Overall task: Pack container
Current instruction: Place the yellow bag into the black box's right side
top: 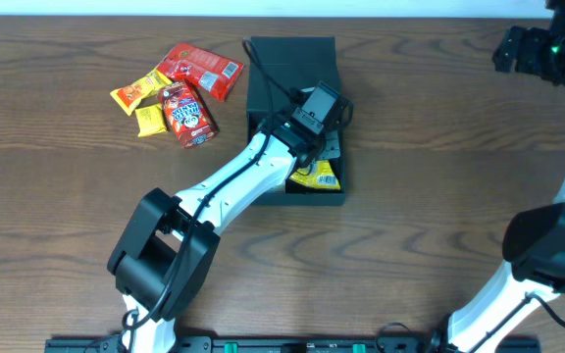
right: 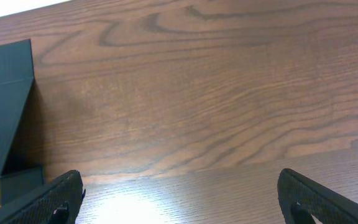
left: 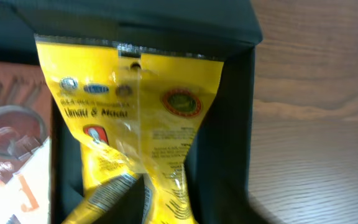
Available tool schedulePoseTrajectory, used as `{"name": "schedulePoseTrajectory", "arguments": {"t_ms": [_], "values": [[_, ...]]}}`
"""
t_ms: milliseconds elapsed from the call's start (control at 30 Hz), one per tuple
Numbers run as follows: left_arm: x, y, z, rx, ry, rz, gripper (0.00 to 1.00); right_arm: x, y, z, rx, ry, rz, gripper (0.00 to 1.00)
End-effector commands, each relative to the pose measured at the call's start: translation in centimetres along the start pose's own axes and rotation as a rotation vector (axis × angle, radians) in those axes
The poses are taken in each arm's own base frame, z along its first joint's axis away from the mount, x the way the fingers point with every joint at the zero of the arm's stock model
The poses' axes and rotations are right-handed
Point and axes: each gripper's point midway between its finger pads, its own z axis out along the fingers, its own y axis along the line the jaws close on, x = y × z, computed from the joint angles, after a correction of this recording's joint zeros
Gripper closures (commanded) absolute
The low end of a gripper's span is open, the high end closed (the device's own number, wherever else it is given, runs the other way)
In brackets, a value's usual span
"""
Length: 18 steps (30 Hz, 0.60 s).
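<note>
Where the overhead view meets its bottom edge, the white-and-black left arm (top: 224, 191) starts at lower left and slants up toward the centre across the brown wood-grain table (top: 439, 196). The right arm (top: 557, 245) rises along the right edge.

At the centre of the frame the left gripper (top: 320, 132) hangs over the container (top: 322, 199), a dark teal-black, matte, shallow square box. The wrist camera block covers its fingers from above, and the left wrist view is filled by the packet below. Its jaws stand a little open, but I cannot tell whether they hold anything.

Inside the box lies a glossy yellow plastic snack packet (left: 135, 112) with a round red-and-green seal, its sealed top edge against the box wall. Left of it in the wrist view lies a brown-and-white printed packet (left: 11, 143). The hinged lid flap (top: 292, 64) is open, toward the top of the frame.

At upper left, well apart from the container, a cluster lies on the table: a shiny red rectangular packet (top: 199, 69), a red packet with blue-and-white print (top: 186, 113) and two small yellow wrappers (top: 140, 95).

At the far upper right the right gripper (top: 530, 51) is over bare wood, its two black fingers (right: 55, 199) spread wide with nothing between them.
</note>
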Motion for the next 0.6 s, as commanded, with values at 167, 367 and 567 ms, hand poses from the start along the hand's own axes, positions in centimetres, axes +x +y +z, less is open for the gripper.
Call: {"name": "schedulePoseTrajectory", "arguments": {"t_ms": [167, 367, 567], "values": [[0.2, 1.0, 2.0, -0.054, 0.005, 0.121, 0.94, -0.4, 0.0, -1.3, 0.000, -0.028, 0.018, 0.01], [3.4, 1.9, 6.2, -0.050, 0.125, 0.119, 0.94, -0.3, 0.0, -1.3, 0.000, -0.025, 0.018, 0.01], [3.8, 1.8, 6.4, -0.039, 0.146, 0.156, 0.94, -0.3, 0.0, -1.3, 0.000, -0.022, 0.019, 0.01]]}}
